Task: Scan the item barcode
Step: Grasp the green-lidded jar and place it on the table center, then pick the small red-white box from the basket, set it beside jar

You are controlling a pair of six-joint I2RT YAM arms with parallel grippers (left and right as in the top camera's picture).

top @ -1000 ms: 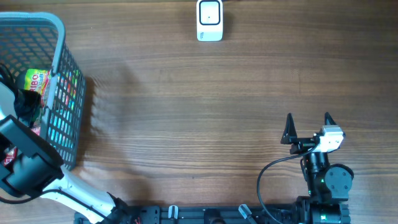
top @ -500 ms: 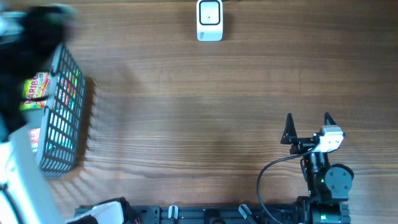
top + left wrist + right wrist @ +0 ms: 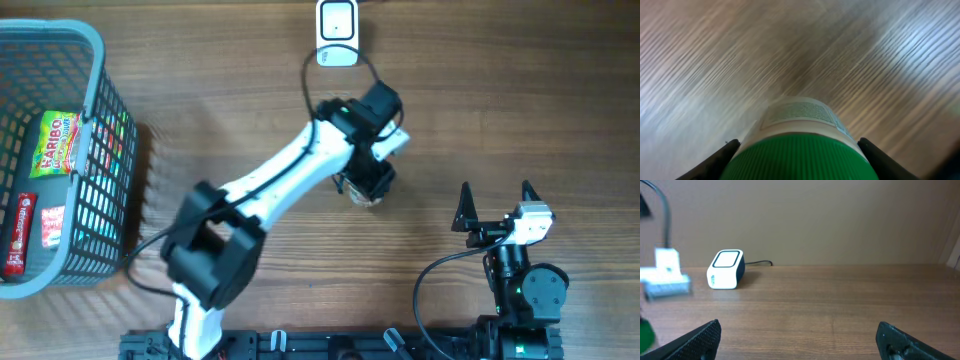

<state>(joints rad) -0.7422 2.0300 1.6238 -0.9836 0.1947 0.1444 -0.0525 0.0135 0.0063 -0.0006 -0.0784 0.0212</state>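
The left end effector (image 3: 797, 142) pinches a green-capped bottle (image 3: 799, 150). The left wrist view alone shows the grip: two dark fingers (image 3: 715, 161) press against either side of the ribbed green cap; the cream body and its white printed label point away from the end effector, above a blurred wooden table (image 3: 700, 60). The print is too smeared to tell whether a barcode is among it.

From overhead the same end effector (image 3: 366, 183) covers nearly all of the bottle, so the grip cannot be read there; that view gives the layout instead. The scanner (image 3: 337, 32), white with a dark window, stands on the table (image 3: 250, 130) beyond the left end effector and well apart from it; a grey basket (image 3: 95, 60) sits far off to its left, holding a Haribo bag (image 3: 55, 145) and red packets (image 3: 20, 235).

The right end effector (image 3: 496, 200) sits to the right of the left one and nearer the robot's base; its jaws are spread wide with nothing between them. Its own wrist view (image 3: 797, 330) shows what the overhead cannot: the scanner (image 3: 726, 269) side-on, ahead and to the left, with a cable trailing behind it; the left arm (image 3: 665, 277) appears as a blurred white shape at the left edge.
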